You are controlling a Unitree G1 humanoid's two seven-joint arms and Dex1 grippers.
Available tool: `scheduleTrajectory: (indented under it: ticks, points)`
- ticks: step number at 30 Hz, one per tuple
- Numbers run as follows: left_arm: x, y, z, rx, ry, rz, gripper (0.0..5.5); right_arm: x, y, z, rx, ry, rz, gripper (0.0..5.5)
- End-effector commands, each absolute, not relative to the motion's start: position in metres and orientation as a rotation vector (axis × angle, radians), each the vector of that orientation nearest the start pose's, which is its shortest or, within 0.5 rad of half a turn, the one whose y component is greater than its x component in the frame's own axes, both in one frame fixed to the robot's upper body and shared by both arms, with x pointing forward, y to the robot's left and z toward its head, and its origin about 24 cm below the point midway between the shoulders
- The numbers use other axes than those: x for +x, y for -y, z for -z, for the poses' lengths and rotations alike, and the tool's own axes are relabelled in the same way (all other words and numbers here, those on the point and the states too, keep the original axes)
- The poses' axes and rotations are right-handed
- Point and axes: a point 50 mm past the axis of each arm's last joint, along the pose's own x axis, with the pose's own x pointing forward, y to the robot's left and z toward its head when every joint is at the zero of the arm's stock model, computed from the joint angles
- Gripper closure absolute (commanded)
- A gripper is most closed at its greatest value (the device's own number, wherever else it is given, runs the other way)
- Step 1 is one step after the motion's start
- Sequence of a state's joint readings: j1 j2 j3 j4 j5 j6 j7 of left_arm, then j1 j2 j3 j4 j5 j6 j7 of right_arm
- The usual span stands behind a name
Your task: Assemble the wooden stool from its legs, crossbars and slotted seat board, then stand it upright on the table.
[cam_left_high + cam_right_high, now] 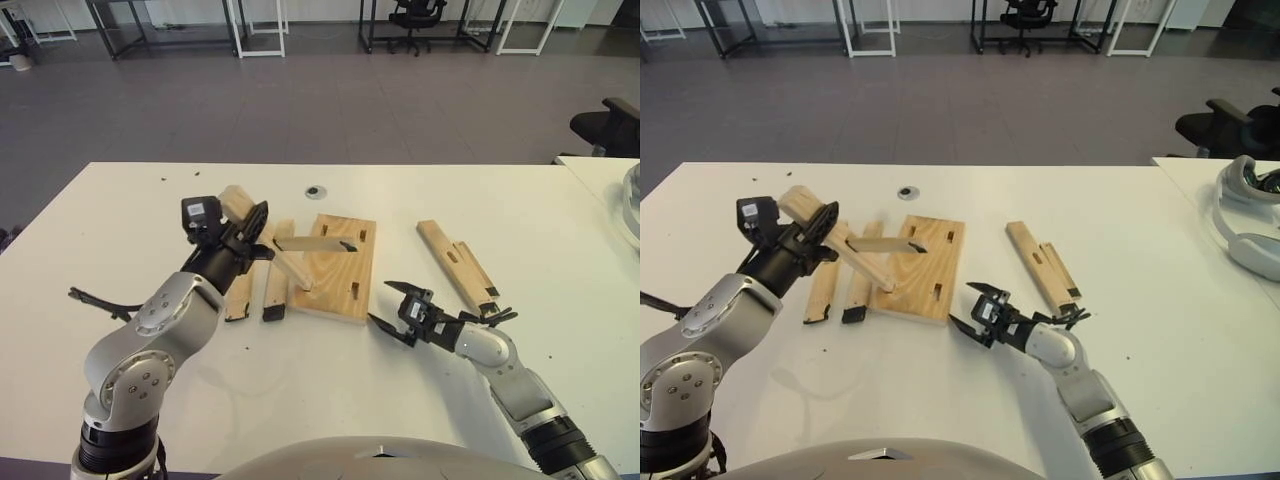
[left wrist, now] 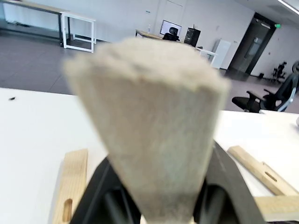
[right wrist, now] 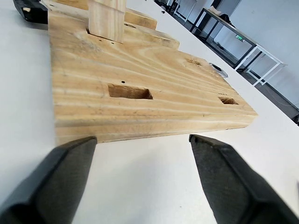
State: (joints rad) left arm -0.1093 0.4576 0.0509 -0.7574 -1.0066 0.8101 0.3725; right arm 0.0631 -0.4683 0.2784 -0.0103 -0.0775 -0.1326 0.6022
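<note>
This is looking like an open lab or office hall: a white desk (image 1: 120,200) is standing on a wide grey floor (image 1: 300,100), metal-framed tables (image 2: 78,17) and a black office chair (image 1: 416,14) are lining the far side, and a white headset (image 1: 1252,250) is lying on a neighbouring desk (image 1: 1200,190).

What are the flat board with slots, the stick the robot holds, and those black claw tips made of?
The seat board looks like pale, unvarnished wood: matte, with clear grain lines. The leg in the left gripper looks the same, its end rough and fibrous. The right gripper has matte black fingers, perhaps plastic or rubber.
</note>
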Motion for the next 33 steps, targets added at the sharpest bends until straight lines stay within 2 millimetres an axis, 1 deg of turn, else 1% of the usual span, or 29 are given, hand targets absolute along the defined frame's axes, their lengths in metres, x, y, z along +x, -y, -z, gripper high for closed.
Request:
scheduleTrajectory:
  ticks: [1, 4, 6, 8, 11, 13, 16, 20, 22, 25, 26, 30, 33]
  points:
    - [0.234, -0.134, -0.152, -0.054, -0.260, 0.323, 4.49, 0.223, 0.144, -0.028, -0.520, -0.079, -0.895, 1.80]
    - [0.232, -0.129, -0.146, -0.105, -0.305, 0.306, 4.49, 0.227, 0.144, -0.029, -0.531, -0.070, -0.888, 1.80]
    - [0.230, -0.133, -0.148, -0.173, -0.318, 0.275, 4.49, 0.229, 0.147, -0.029, -0.538, -0.067, -0.871, 1.80]
    - [0.231, -0.143, -0.155, -0.220, -0.315, 0.229, 4.49, 0.230, 0.149, -0.029, -0.541, -0.065, -0.855, 1.80]
    - [0.230, -0.155, -0.165, -0.188, -0.307, 0.209, 4.49, 0.231, 0.150, -0.028, -0.539, -0.063, -0.842, 1.80]
    - [0.228, -0.158, -0.169, -0.177, -0.311, 0.222, 4.49, 0.230, 0.153, -0.027, -0.540, -0.065, -0.826, 1.80]
    - [0.228, -0.160, -0.181, -0.177, -0.283, 0.254, 4.49, 0.232, 0.156, -0.027, -0.542, -0.067, -0.809, 1.80]
    - [0.237, -0.168, -0.193, -0.213, -0.258, 0.236, 4.49, 0.235, 0.156, -0.027, -0.540, -0.062, -0.801, 1.80]
    - [0.236, -0.165, -0.191, -0.246, -0.275, 0.244, 4.49, 0.236, 0.157, -0.026, -0.541, -0.062, -0.798, 1.80]
    - [0.231, -0.163, -0.167, -0.262, -0.355, 0.200, 4.49, 0.236, 0.154, -0.023, -0.538, -0.063, -0.803, 1.80]
    - [0.230, -0.162, -0.162, -0.257, -0.367, 0.189, 4.49, 0.236, 0.154, -0.023, -0.537, -0.063, -0.804, 1.80]
    - [0.230, -0.160, -0.157, -0.177, -0.353, 0.204, 4.49, 0.235, 0.153, -0.022, -0.538, -0.068, -0.808, 1.80]
    - [0.228, -0.152, -0.158, -0.190, -0.348, 0.269, 4.49, 0.235, 0.153, -0.021, -0.542, -0.072, -0.815, 1.80]
